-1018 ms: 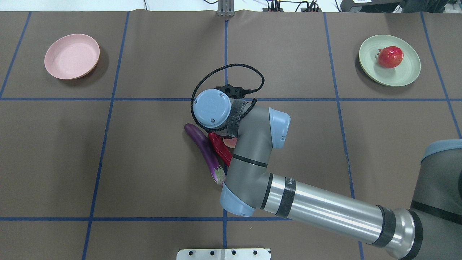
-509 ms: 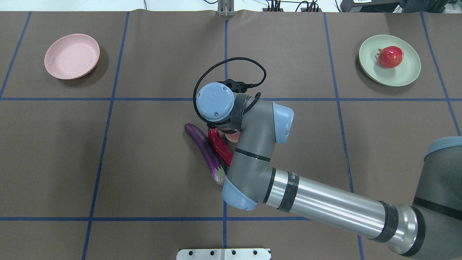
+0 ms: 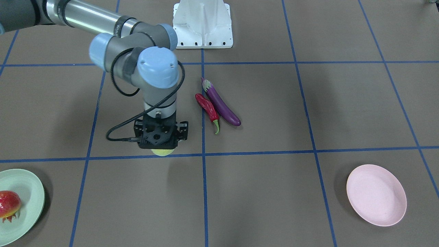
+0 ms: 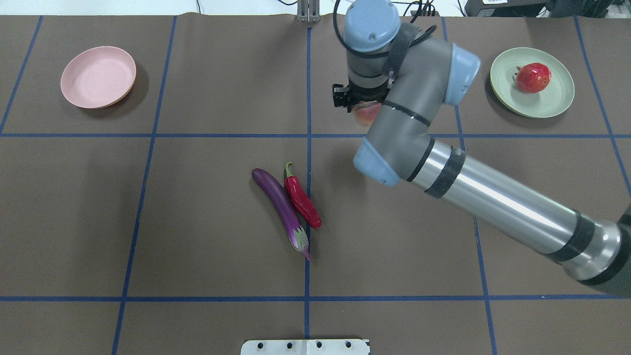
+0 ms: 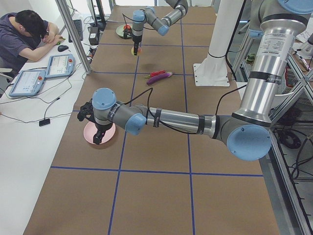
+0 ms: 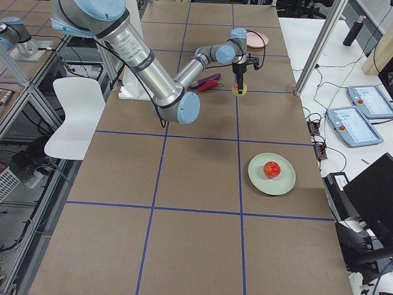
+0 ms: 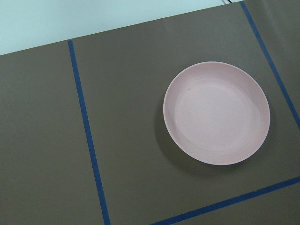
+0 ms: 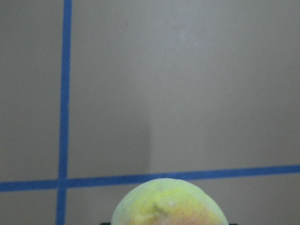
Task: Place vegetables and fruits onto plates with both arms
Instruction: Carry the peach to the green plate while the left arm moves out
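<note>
The right gripper (image 3: pixel 161 144) is pinching a round yellow-green peach with a pink blush (image 3: pixel 163 151) between its fingers, pointing straight down and carrying the fruit clear of the brown worktop with blue tape lines (image 4: pixel 197 246). In the overhead view the peach is hanging beside a blue tape line, between the worktop's centre and the pale mint green round plate (image 4: pixel 557 106). That plate is already carrying the round red-orange pomegranate with a small crown (image 4: pixel 533 77), which is lying on its side.

Near the centre, the long glossy purple eggplant with a pale cap (image 4: pixel 281 207) and the shorter wrinkled red chili pepper with a green stem (image 4: pixel 300 197) are lying side by side and touching, well apart from both plates.

The left gripper (image 5: pixel 98 137) is hovering over the pale pink round plate (image 4: pixel 98 76); whether its fingers are apart or together cannot be told. The left wrist view is looking down on that plate, showing bare pink.
</note>
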Tool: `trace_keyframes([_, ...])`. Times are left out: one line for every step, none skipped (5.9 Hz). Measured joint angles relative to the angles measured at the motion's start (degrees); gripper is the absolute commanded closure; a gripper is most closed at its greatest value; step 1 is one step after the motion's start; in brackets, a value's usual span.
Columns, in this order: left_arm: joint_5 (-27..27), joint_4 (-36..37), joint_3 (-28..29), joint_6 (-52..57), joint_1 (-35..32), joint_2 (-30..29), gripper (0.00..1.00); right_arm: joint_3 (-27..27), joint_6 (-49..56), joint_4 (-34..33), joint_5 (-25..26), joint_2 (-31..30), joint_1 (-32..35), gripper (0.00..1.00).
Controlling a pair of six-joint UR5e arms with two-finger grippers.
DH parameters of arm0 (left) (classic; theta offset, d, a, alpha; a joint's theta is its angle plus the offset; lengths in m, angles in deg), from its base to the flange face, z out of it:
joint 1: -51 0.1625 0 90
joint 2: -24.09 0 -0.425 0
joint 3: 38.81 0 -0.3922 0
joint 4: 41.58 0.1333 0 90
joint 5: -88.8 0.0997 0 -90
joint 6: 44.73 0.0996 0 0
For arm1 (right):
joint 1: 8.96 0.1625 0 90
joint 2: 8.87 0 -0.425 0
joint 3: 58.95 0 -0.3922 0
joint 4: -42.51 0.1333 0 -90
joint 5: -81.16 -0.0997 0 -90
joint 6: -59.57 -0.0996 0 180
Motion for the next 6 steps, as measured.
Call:
trace_keyframes([0.1, 0.1, -0.2, -2.1, 1.0, -0.4, 0.00, -1.5, 9.1, 5.3, -5.0, -4.7, 6.2, 1.00])
trace_keyframes([0.2, 0.1, -0.9, -5.4, 2.7, -0.7, 0.00, -5.5, 17.4, 11.1, -8.9, -8.1, 11.1, 1.00])
trace_keyframes([0.2, 0.1, -1.6, -7.9, 4.1, -1.0, 0.00, -11.4, 23.7, 16.7, -11.1, -9.7, 14.4, 1.00])
trace_keyframes([0.2, 0.1, -2.1, -9.4, 5.0, -1.2, 0.00, -17.5, 27.3, 23.6, -12.9, -10.9, 16.9, 1.00])
trace_keyframes([0.2, 0.1, -2.4, -10.2, 5.6, -1.4, 0.00, -23.0, 30.3, 29.3, -14.5, -11.8, 19.2, 1.00])
trace_keyframes([0.2, 0.1, -2.5, -10.4, 5.9, -1.6, 0.00, -26.8, 32.9, 31.9, -15.2, -12.0, 20.8, 0.78])
